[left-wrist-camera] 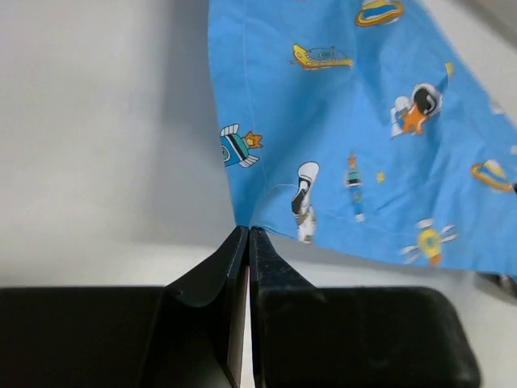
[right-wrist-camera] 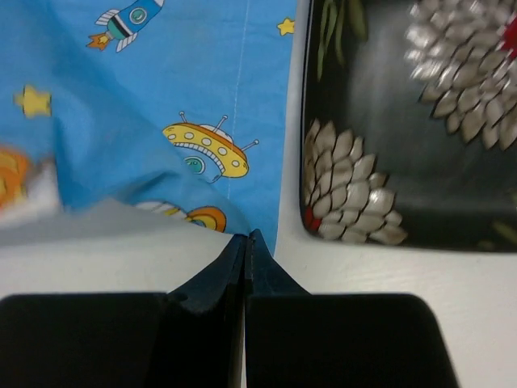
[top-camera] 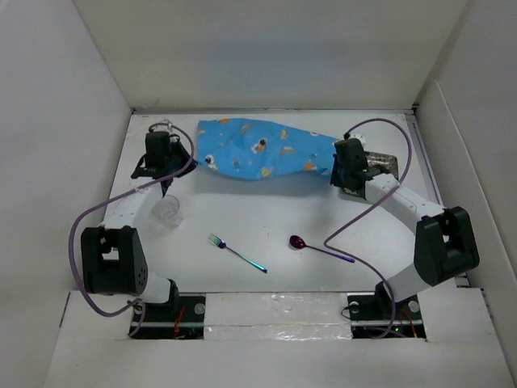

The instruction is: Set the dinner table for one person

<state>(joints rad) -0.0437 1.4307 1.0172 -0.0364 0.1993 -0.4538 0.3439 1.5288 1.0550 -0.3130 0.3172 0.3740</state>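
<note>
The left gripper [left-wrist-camera: 246, 232] is clamped shut on a corner of the blue space-print cloth placemat [left-wrist-camera: 363, 145]. The right gripper [right-wrist-camera: 245, 237] pinches its other end.

2 arms built of white links and bulky black joint housings: the left arm [top-camera: 129, 206] and the right arm [top-camera: 396, 196]. A thin purple cable [top-camera: 74, 242] loops alongside each. The left gripper [left-wrist-camera: 245, 234] and right gripper [right-wrist-camera: 245, 237] each have 2 matte black fingers [left-wrist-camera: 206, 279], broad at the base and tapering to thin wedge tips.

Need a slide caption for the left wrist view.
Left tool shut on a corner of the blue space-print placemat, over the white table.
</note>
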